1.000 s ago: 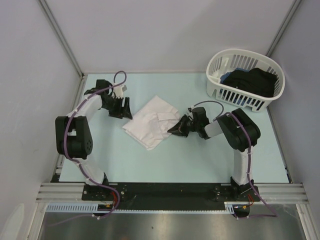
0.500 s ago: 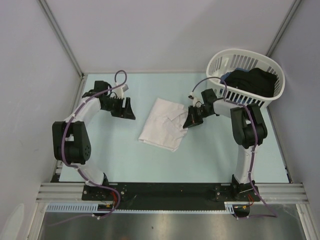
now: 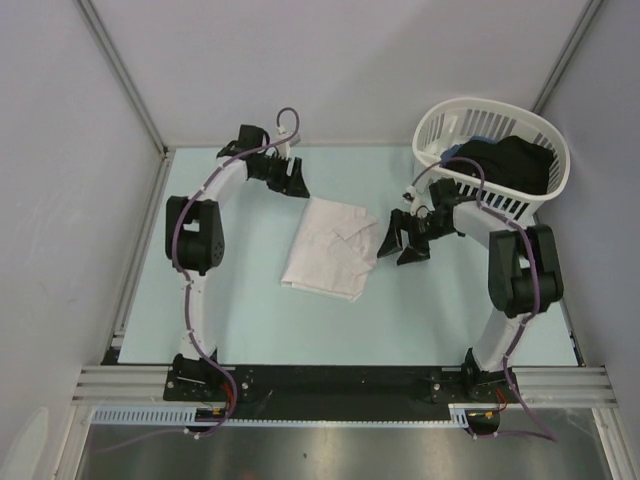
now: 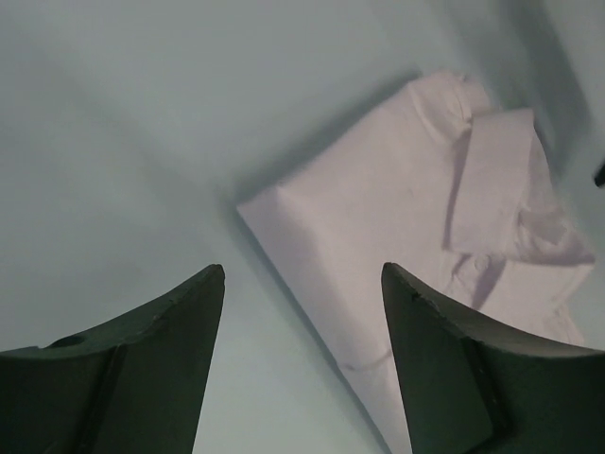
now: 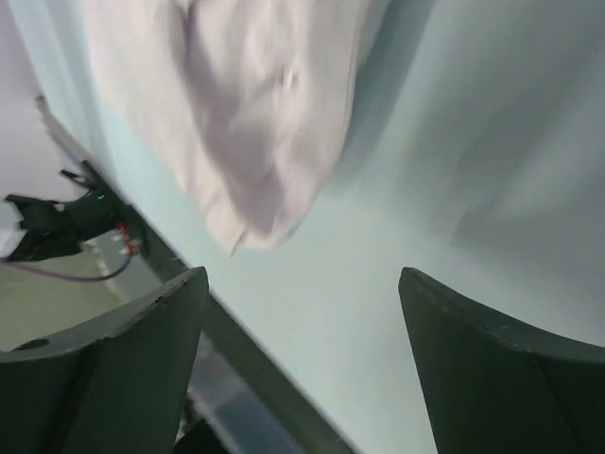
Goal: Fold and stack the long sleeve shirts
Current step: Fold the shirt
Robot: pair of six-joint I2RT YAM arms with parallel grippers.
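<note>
One white long sleeve shirt lies folded into a rough rectangle mid-table, collar side toward the right. In the left wrist view the shirt fills the right half, and its near corner lies ahead of my open left gripper. From above, the left gripper hovers just beyond the shirt's far left corner, holding nothing. My right gripper stands open just right of the shirt, apart from it. In the right wrist view the shirt lies ahead of the open right gripper, nothing between its fingers.
A white slatted basket stands at the back right with dark clothes piled in it, close behind the right arm. Grey walls close in the pale green table on the left, back and right. The black base rail runs along the near edge.
The right gripper dragged the shirt rightward, then let go, opened and drew back to the right. The left arm swung to the far side of the table, behind the shirt.
</note>
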